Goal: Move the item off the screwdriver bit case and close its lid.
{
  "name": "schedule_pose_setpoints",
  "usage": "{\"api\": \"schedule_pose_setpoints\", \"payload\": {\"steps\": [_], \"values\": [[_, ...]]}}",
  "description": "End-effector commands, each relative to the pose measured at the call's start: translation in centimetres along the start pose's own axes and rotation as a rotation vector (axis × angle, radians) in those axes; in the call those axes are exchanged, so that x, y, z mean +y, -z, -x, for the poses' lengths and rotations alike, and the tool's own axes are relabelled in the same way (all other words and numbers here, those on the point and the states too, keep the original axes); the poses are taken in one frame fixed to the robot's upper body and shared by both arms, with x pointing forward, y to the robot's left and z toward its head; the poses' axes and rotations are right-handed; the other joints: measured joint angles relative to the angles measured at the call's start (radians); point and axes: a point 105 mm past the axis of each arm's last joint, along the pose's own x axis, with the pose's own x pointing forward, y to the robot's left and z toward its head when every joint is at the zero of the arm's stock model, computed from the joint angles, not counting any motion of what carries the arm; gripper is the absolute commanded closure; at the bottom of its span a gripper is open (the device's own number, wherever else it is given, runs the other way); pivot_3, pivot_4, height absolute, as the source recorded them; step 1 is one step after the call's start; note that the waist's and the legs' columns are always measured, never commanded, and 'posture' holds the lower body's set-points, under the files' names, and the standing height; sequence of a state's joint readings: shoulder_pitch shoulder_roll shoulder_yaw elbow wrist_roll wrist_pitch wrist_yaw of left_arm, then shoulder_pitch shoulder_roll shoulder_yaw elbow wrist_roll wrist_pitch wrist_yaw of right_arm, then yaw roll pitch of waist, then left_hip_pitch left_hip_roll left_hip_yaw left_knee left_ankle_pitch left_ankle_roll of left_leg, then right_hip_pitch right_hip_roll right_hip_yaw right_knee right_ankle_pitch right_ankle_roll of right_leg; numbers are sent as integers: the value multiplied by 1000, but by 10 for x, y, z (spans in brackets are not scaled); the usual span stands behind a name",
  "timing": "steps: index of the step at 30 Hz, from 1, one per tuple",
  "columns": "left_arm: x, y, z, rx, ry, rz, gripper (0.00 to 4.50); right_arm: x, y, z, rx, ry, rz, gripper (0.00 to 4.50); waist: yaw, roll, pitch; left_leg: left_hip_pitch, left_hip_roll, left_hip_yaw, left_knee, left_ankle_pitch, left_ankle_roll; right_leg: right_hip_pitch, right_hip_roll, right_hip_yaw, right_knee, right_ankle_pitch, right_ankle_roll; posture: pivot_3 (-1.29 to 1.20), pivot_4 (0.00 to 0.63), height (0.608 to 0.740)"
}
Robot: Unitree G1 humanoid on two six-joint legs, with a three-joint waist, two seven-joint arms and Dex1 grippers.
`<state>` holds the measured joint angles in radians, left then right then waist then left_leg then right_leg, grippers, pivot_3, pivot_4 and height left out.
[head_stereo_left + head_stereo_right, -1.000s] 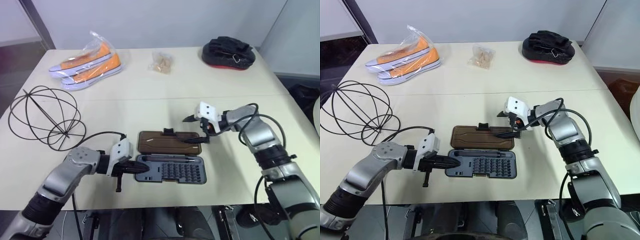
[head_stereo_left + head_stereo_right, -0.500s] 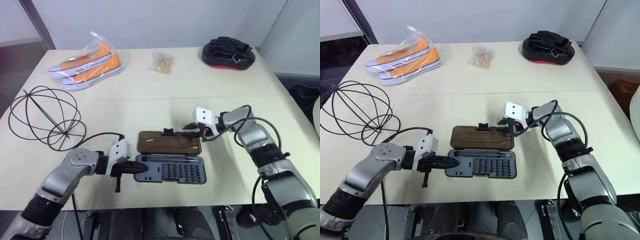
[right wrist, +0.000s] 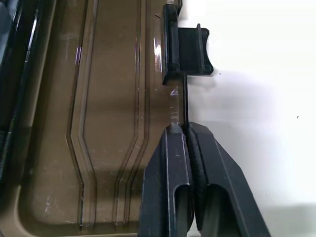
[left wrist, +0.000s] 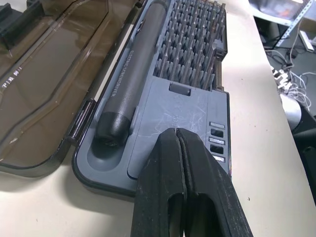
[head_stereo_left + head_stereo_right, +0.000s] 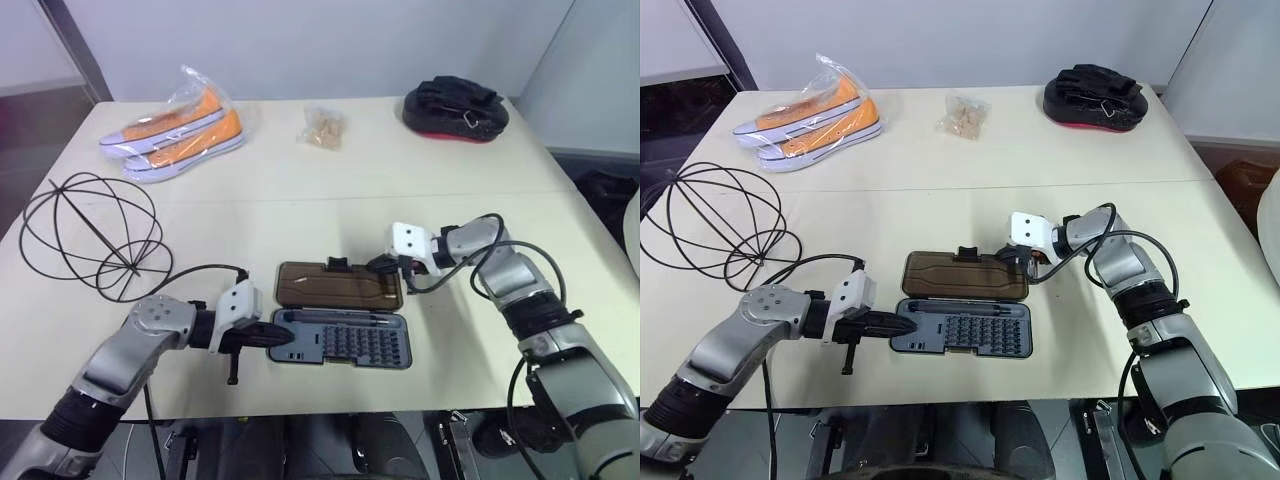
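Cream tabletop (image 5: 330,180) in the head views: your screwdriver bit case (image 5: 340,338) lies open near the front edge, about mid-width, grey-blue tray toward you, brown lid (image 5: 338,284) folded flat behind it. The wire sphere (image 5: 88,236) sits well apart from the case by the table's left edge. Orange sneakers in plastic (image 5: 172,128) are at the back left, a small bag (image 5: 324,127) at back centre, the black-and-red pouch (image 5: 455,107) at back right. Left gripper (image 5: 280,337) lies at the tray's left end, fingers together. Right gripper (image 5: 380,265) is at the lid's far right corner.

Left wrist view: left gripper's fingertips (image 4: 174,146) are pressed together, nothing between them, over the tray's bare grey end; the dark driver handle (image 4: 132,83) lies in its slot beside the rows of bits (image 4: 191,47).

Right wrist view: right gripper's fingers (image 3: 173,148) are clamped on the lid's thin far edge, in line with the black clasp (image 3: 186,51) further along that edge. You can see the lid still flat on the table.
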<state>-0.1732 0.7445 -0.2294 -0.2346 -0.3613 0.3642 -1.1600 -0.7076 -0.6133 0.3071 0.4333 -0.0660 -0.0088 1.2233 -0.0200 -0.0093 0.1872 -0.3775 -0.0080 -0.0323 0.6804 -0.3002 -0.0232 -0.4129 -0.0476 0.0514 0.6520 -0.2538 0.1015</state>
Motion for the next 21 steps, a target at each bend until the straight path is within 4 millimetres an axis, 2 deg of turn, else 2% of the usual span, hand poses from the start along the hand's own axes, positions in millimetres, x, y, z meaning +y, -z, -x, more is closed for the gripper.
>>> {"api": "schedule_pose_setpoints", "payload": {"steps": [1, 6, 11, 18, 21], "values": [[-2, 16, -2, 60, 10, 39, 4500, -1, 0, 6, 16, 41, 34, 4478, 0, 0, 0, 3, 0, 0, -1, 0, 0, 4, 0, 0, -2, 0, 0, 0, 150, 740], [-4, 19, -3, 61, 17, 53, 4500, -3, -8, 17, 45, 115, 152, 4478, 2, 0, 0, 4, 0, 0, -1, 0, 1, 5, 0, 0, -3, 0, 0, 0, 150, 740], [-5, 21, -5, 59, 18, 67, 4500, -4, -30, 37, 65, 254, 260, 4478, 4, 0, 0, 4, 0, 0, -1, 0, 1, 5, 0, 0, -3, 0, 0, 0, 150, 740], [-7, 21, -7, 38, 16, 95, 4500, 28, -36, 45, 130, 332, 350, 4478, 8, 0, 0, 4, 0, 0, -1, 0, 1, 5, 0, 0, -4, 0, 0, 0, 150, 740], [-7, 20, -7, 30, 9, 111, 4500, 33, -41, 47, 143, 378, 386, 4478, 6, 0, 0, 4, 0, 0, -1, -1, 1, 5, 0, 0, -4, -1, -2, 0, 150, 740]]}}
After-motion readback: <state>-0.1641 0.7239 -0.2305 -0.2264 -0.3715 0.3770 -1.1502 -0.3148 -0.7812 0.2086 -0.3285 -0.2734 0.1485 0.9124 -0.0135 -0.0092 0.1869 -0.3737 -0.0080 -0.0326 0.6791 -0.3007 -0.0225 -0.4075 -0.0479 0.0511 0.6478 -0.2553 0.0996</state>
